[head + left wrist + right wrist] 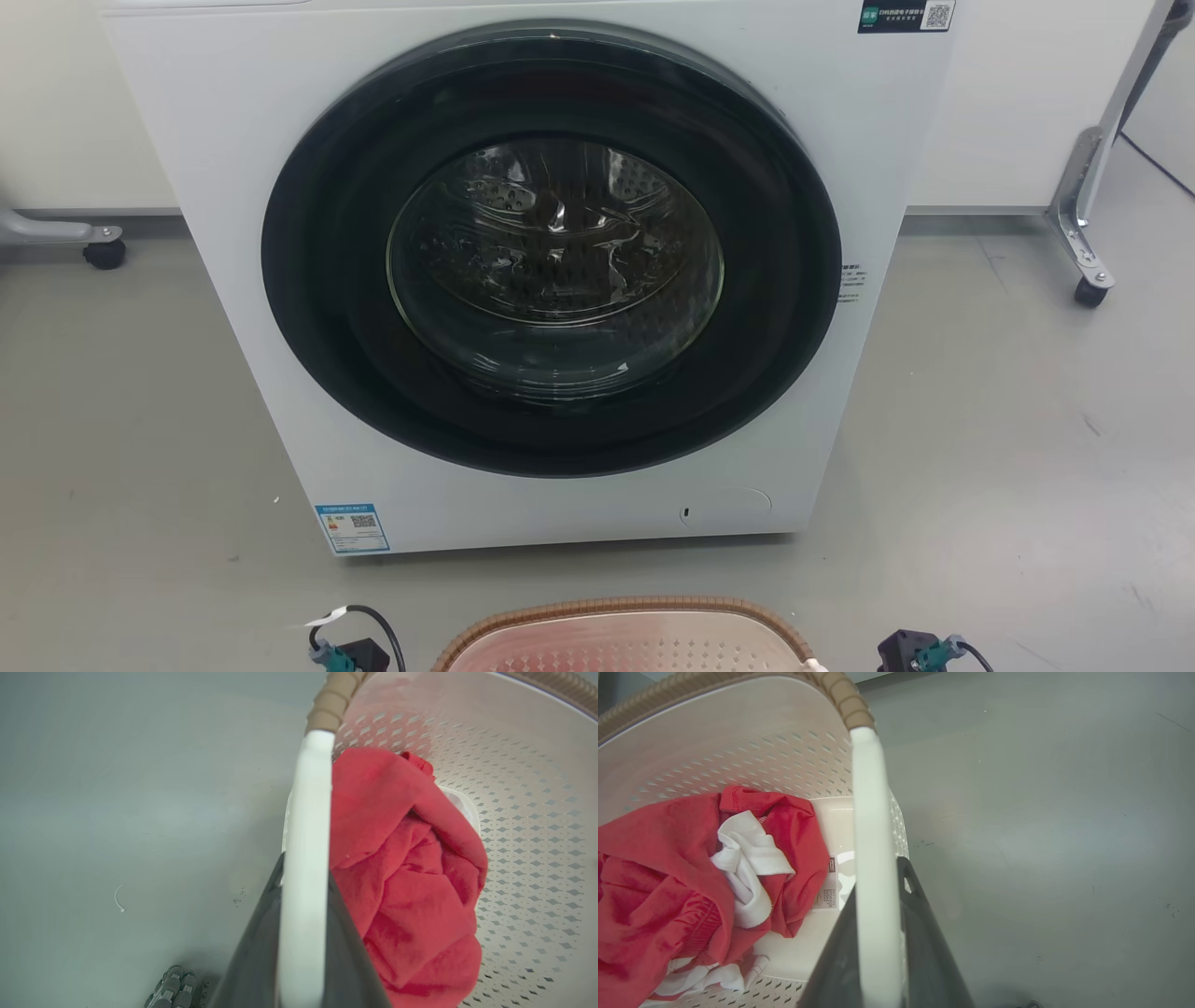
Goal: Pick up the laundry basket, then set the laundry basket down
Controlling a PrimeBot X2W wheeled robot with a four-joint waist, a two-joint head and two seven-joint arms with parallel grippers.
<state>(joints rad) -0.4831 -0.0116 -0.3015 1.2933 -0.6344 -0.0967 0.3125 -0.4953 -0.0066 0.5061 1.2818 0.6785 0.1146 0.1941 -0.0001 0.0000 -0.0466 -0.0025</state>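
The laundry basket (625, 644), cream-white with a brown woven-look rim, sits at the bottom edge of the head view, just in front of the washer. My left gripper (303, 868) is shut on its white loop handle (306, 812), one dark finger on each side. My right gripper (878, 877) grips the opposite white handle (873, 812) the same way. Inside the perforated walls (537, 812) lies red clothing (406, 882) with a white garment (747, 868) tucked in it. Whether the basket's base touches the floor cannot be told.
A white front-loading washer (233, 140) stands straight ahead, its dark round door (317, 280) shut. Wheeled stand legs sit at the far left (103, 252) and far right (1088, 289). Grey floor (1027, 467) spreads on both sides of the washer and basket.
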